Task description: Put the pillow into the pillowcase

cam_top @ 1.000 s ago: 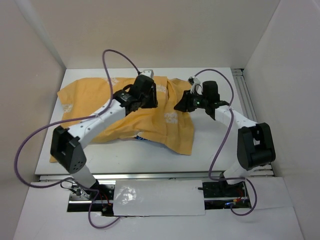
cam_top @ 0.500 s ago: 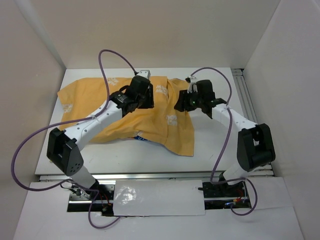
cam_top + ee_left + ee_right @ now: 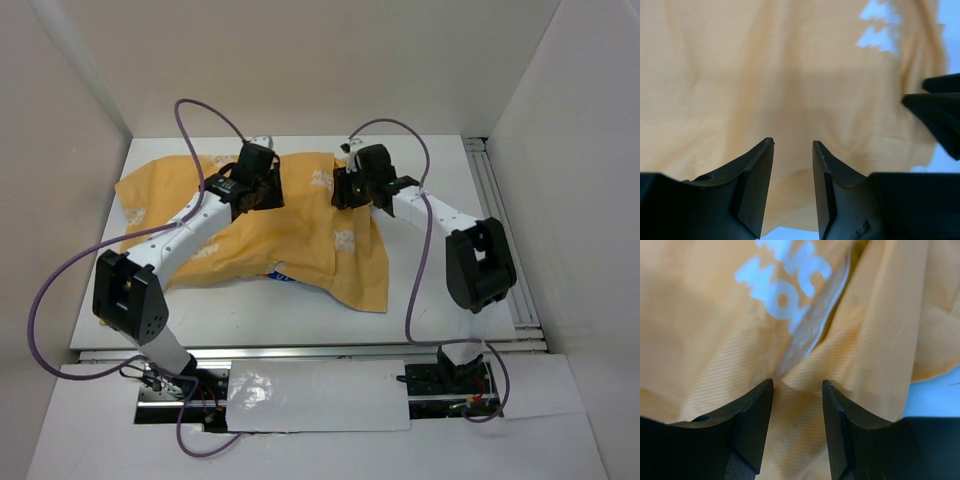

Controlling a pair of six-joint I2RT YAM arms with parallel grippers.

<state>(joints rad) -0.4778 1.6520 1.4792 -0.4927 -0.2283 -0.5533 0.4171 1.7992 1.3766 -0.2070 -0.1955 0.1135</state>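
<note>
The pillowcase (image 3: 300, 235) lies spread over the table, mustard-orange face up with white lettering (image 3: 785, 275), and a sliver of its blue side (image 3: 280, 272) shows at the near edge. It bulges in the middle. The pillow is hidden. My left gripper (image 3: 266, 190) hovers well above the far middle of the cloth. In the left wrist view its jaws (image 3: 792, 145) stand apart over smooth orange fabric (image 3: 740, 75), with nothing between them. My right gripper (image 3: 343, 190) sits just to its right, open (image 3: 797, 385), fingertips down on a fold of the pillowcase (image 3: 880, 340).
The white table (image 3: 440, 290) shows bare at the right and near sides. A metal rail (image 3: 497, 200) runs along the right edge. Pale walls close in on three sides. Purple cables loop above both arms. The right gripper's finger (image 3: 935, 107) shows in the left wrist view.
Both arms have swung left and toward the back. The right gripper came from beside the cloth's right edge to over its far right part, and its jaws widened.
</note>
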